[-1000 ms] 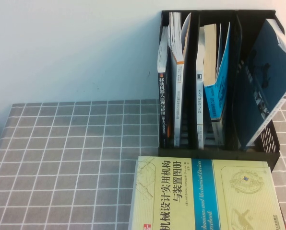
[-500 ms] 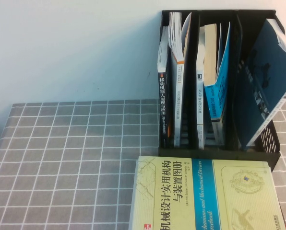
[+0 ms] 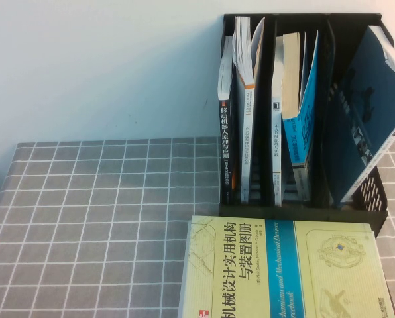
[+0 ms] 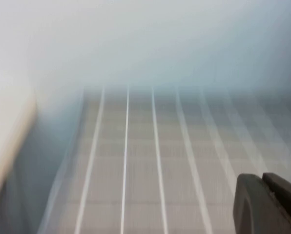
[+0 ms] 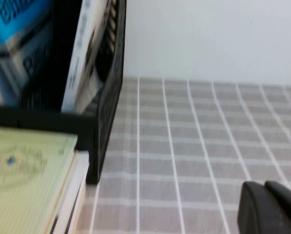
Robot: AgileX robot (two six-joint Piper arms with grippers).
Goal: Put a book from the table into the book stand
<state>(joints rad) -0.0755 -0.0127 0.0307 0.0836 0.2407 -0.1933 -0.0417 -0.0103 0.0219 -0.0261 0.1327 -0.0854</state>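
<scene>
Although the task calls for a book to go into the stand, nothing has been lifted yet. In the high view the thick pale yellow-green book (image 3: 280, 268) with a blue band and black Chinese title lies flat at the near edge of the counter (image 3: 105, 218), a grey cloth surface gridded with white squares, toward its near right corner. Just beyond the book, at the far right of the counter, stands the black plastic three-compartment book stand (image 3: 302, 112), upright, each compartment already holding leaning books. No arm shows in this view.

In the left wrist view, only bare gridded cloth and a pale wall appear; a dark part of the left gripper (image 4: 270, 204) sits at the picture's corner, and whether its fingers are released or clenched cannot be told.

In the right wrist view, the right gripper (image 5: 272, 207) likewise shows only a dark tip, state unreadable. It hovers over open cloth near the stand's mesh side and the book's corner.

By my judgement, reaching, grasping, raising and inserting all remain.
</scene>
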